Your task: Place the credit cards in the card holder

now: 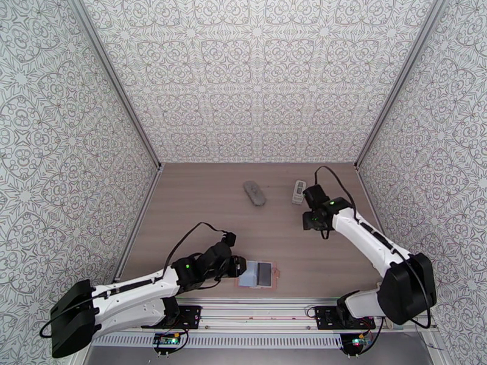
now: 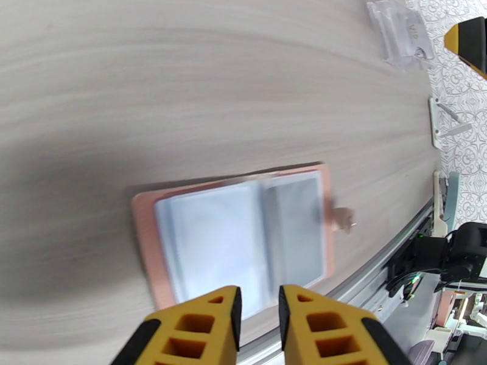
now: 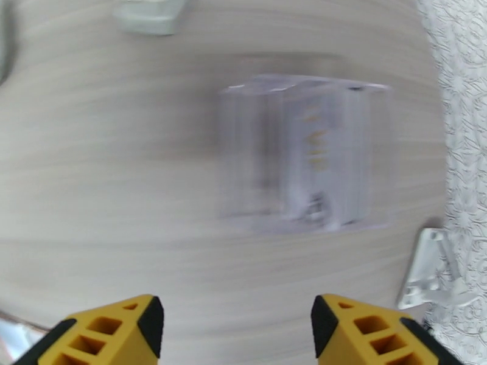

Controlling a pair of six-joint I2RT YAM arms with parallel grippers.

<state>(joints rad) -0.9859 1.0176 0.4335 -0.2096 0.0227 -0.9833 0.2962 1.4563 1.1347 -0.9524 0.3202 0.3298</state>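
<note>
Card holder (image 2: 145,232) lies open at near edge of surface (image 1: 201,202). Left gripper (image 2: 257,323) just over it, slightly parted, empty. Right gripper (image 3: 234,326) wide open, empty, above blurred clear-wrapped credit cards (image 3: 304,159) at far right. Loading apparently mostly ahead.

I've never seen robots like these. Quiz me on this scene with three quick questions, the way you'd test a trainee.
1. True or false: the card holder lies open on the table.
2. Compare the left gripper and the right gripper: whose jaws stand wider apart? A) left B) right
3. Fill in: the card holder's cover is coloured ___.
Key: 1 true; 2 B; 3 pink.
</note>
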